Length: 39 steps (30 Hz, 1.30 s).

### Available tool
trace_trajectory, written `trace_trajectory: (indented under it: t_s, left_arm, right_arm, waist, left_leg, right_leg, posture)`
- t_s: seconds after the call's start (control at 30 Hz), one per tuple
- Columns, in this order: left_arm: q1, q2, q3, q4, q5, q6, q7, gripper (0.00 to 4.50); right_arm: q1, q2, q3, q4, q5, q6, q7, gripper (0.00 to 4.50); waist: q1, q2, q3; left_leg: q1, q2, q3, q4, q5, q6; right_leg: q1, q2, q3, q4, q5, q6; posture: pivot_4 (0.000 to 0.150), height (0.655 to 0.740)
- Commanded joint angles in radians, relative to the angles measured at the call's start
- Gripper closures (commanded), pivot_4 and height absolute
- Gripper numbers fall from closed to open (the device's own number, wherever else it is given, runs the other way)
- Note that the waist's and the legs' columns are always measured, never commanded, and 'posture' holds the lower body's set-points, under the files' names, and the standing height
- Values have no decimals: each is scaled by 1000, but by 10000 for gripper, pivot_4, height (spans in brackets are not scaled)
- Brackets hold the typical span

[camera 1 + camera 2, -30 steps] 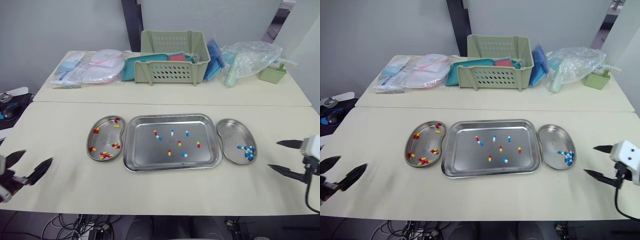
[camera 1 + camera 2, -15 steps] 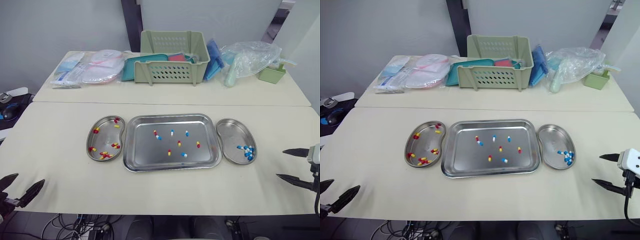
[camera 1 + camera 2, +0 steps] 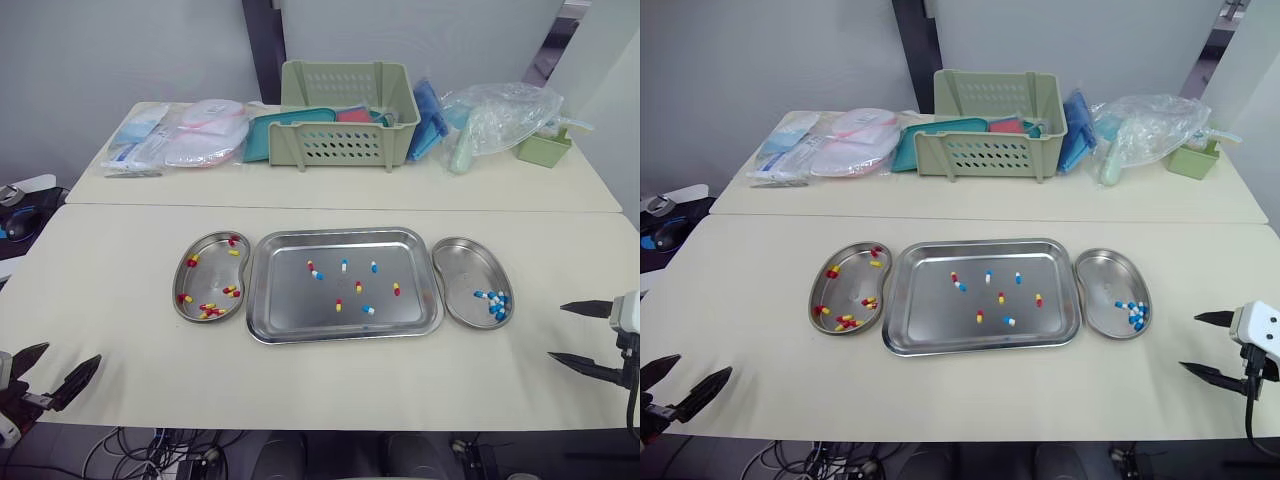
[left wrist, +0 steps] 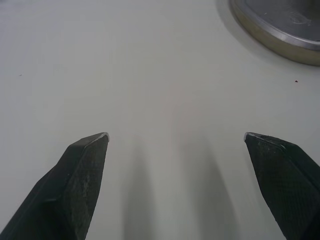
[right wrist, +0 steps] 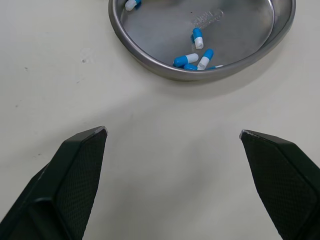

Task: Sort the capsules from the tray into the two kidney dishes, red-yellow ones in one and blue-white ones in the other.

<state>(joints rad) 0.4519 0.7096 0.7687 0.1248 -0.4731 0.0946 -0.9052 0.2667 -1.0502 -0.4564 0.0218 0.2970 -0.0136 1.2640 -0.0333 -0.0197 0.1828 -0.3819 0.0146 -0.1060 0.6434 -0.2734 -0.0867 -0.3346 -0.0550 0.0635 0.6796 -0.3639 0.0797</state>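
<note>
Left eye view: left hand (image 3: pixel 73 352) and right hand (image 3: pixel 556 331) gape empty.
Tray (image 3: pixel 285 300) lies 9-to-3 o'clock; red-yellow dish (image 3: pixel 212 270) and blue-white dish (image 3: pixel 462 265) 12-to-6.

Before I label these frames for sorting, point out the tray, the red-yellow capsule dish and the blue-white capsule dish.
tray (image 3: pixel 285 300): left eye view, bare floor at left.
red-yellow capsule dish (image 3: pixel 210 275): left eye view, bare metal at its middle.
blue-white capsule dish (image 3: pixel 462 265): left eye view, bare floor, far end.

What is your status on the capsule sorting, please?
Left gripper open, right gripper open, both empty. Mixed capsules remain in tray. Nothing blocks the tray.
</note>
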Motion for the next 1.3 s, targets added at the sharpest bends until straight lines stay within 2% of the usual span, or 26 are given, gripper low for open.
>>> trace_trajectory:
  t_s: [0.03, 0.53, 0.83, 0.93, 1.3]
  left_arm:
    - [8, -9, 3, -31, -1, -19, 2, 0]
    - [-3, -18, -44, -59, 14, -38, -22, 0]
    - [124, -146, -221, -405, -46, -37, -86, 0]
    - [120, -181, -285, -473, -66, -58, -103, 0]
    - [24, -259, -436, -525, -91, -85, -89, 0]
  right_arm:
    - [6, 13, -38, -48, 25, -2, -10, 74]
    - [-14, 40, -40, -196, 85, 68, -31, 74]
    - [73, 102, -33, -274, 75, 67, -61, 74]
    - [94, 112, -36, -293, 76, 70, -69, 74]
    - [154, 126, -62, -274, 53, 15, -73, 74]
  waist:
    - [0, 0, 0]
    - [1, 0, 0]
    - [2, 0, 0]
    - [2, 0, 0]
    - [3, 0, 0]
  left_leg:
    - [0, 0, 0, 0, 0, 0]
    - [0, 0, 0, 0, 0, 0]
    - [0, 0, 1, 1, 0, 0]
    - [1, 0, 1, 1, 0, 0]
    - [1, 0, 0, 2, 0, 0]
  right_leg:
    - [0, 0, 0, 0, 0, 0]
    - [0, 0, 0, 0, 0, 0]
    - [1, 0, 0, 0, 0, 0]
    - [2, 0, 0, 1, 0, 0]
    - [2, 0, 0, 0, 0, 0]
  posture:
    - [1500, 7400]
    - [1500, 7400]
    - [1500, 7400]
    - [1500, 7400]
    - [1500, 7400]
